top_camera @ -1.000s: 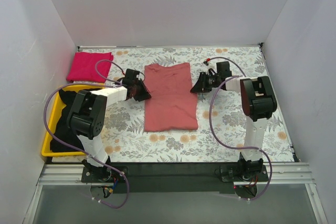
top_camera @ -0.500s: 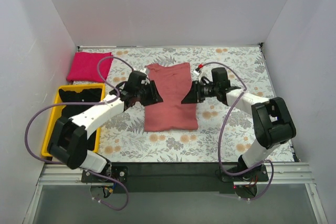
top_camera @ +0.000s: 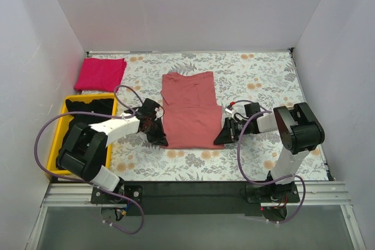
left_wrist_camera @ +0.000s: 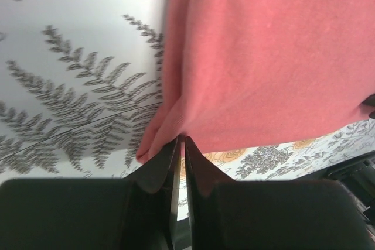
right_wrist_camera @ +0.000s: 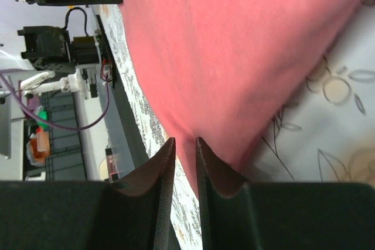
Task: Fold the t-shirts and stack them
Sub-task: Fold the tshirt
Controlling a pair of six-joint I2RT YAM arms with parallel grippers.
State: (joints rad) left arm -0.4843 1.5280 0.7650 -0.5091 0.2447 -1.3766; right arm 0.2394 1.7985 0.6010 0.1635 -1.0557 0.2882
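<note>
Pressing on the near-left corner of the salmon-red t-shirt point(top_camera: 190, 106), our left pincer point(top_camera: 160, 137) is closed to a sliver on the cloth's edge. Our right pincer point(top_camera: 224, 137) stands narrow, with the near-right corner under its fingertips point(right_wrist_camera: 161, 168). We see the shirt lying flat in a long strip mid-tabletop point(top_camera: 263, 77), with the folded magenta t-shirt point(top_camera: 101, 73) well apart at the far left corner.

High overview, wrist close-ups sharing shirt point(top_camera: 190, 109)

Bright, even light; wrist views softly blurred.
</note>
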